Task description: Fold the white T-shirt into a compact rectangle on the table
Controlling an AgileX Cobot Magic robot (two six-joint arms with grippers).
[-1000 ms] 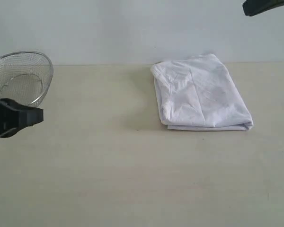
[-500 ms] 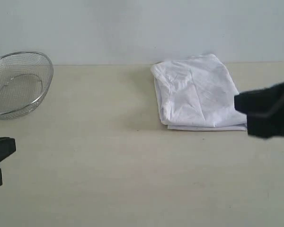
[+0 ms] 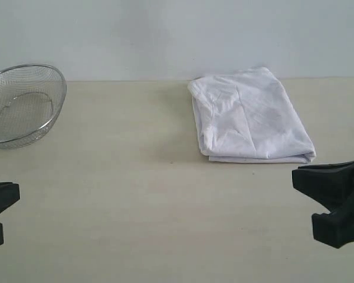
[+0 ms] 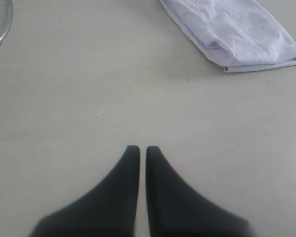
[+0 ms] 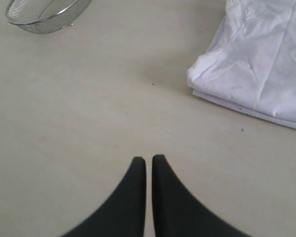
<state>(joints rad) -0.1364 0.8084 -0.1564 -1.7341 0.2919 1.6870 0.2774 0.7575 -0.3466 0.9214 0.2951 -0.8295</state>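
Right gripper (image 5: 149, 159): jaws together, empty, has dropped clear of the white T-shirt (image 3: 251, 115) to near right. Left gripper (image 4: 138, 149) also closed, pulled back near left. Shirt sits folded, unmoved, far right-centre on the table (image 3: 135, 194). Fold looks done; arms likely parking.

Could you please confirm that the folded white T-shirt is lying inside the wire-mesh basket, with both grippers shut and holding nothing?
Not quite: the folded white T-shirt lies on the table, well apart from the wire-mesh basket, as the exterior view shows. The left gripper and the right gripper are indeed shut and holding nothing.
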